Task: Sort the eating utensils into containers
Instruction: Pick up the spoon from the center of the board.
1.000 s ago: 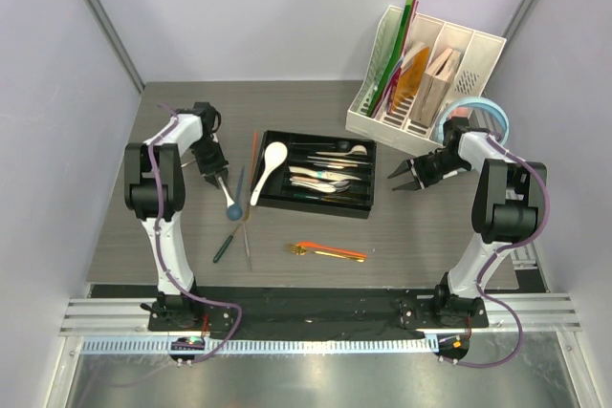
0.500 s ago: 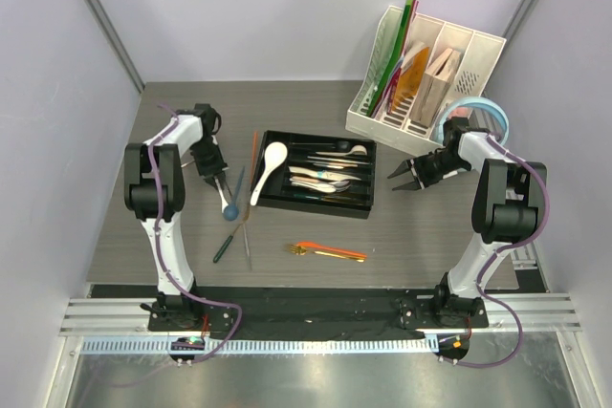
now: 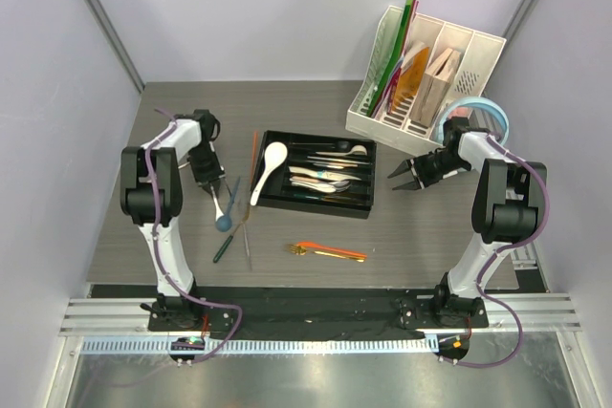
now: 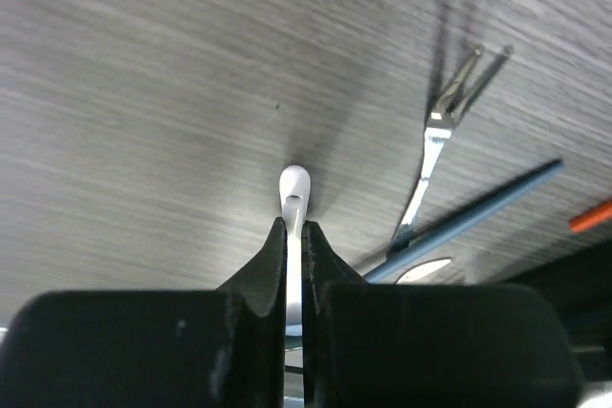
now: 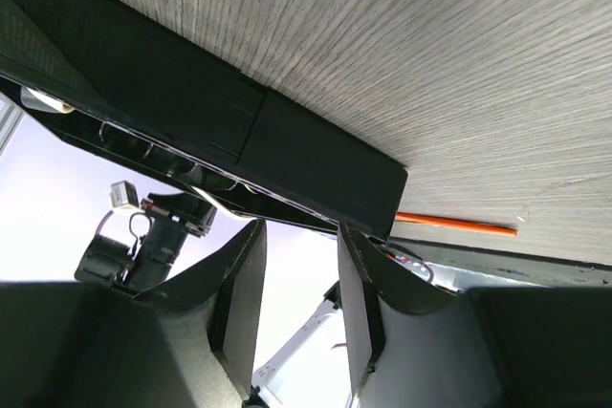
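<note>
My left gripper is shut on the handle of a white spoon, low over the table left of the black tray. The tray holds steel cutlery and a white ceramic spoon lies across its left end. My right gripper is open and empty, just right of the tray, whose end wall shows in the right wrist view. Loose on the table are a dark spoon, wooden chopsticks and orange and gold pieces.
A white desk file organiser stands at the back right with a light-blue round-rimmed container beside it. Steel tongs and a blue spoon lie near the held spoon. An orange chopstick shows past the tray.
My left gripper has shifted a little left and toward the near edge with the spoon, and the blue spoon's bowl has swung nearer. The right arm has not moved.
</note>
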### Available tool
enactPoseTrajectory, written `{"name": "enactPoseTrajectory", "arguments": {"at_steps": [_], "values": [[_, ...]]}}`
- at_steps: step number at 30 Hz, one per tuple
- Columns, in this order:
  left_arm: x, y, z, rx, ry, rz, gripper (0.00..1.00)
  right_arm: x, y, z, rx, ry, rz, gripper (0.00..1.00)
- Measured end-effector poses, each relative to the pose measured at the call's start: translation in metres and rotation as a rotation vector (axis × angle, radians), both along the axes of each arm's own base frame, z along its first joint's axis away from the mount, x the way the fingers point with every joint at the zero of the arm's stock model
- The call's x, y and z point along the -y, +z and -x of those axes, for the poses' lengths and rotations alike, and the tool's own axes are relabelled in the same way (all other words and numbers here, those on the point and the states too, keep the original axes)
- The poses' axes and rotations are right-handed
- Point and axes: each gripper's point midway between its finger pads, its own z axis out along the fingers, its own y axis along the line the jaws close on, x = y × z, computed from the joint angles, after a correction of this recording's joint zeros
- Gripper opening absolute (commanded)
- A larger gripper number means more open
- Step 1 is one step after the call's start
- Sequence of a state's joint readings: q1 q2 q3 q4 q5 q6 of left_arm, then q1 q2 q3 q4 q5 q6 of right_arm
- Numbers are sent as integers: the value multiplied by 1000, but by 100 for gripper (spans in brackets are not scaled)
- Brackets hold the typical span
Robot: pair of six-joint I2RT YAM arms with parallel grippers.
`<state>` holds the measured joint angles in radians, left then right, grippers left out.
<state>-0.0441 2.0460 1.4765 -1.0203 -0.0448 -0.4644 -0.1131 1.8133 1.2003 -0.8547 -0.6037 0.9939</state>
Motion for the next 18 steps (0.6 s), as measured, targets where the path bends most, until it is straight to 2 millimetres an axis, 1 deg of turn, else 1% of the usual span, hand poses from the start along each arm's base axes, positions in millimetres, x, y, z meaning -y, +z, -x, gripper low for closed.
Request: {"name": "enactPoseTrajectory", "arguments": {"at_steps": [3, 10, 13, 18], "values": [[-1, 10, -3, 38, 13, -6, 0, 0, 0, 0, 2, 0, 0, 41], [1, 49, -28, 201, 76, 0, 0, 0, 0, 0, 2, 0, 0, 41], [-2, 58, -37, 236, 98, -20, 0, 0, -1, 0, 0, 0, 0, 41], [-7, 72, -45, 262, 133, -53, 0, 0, -4, 0, -10, 0, -1, 41]]}}
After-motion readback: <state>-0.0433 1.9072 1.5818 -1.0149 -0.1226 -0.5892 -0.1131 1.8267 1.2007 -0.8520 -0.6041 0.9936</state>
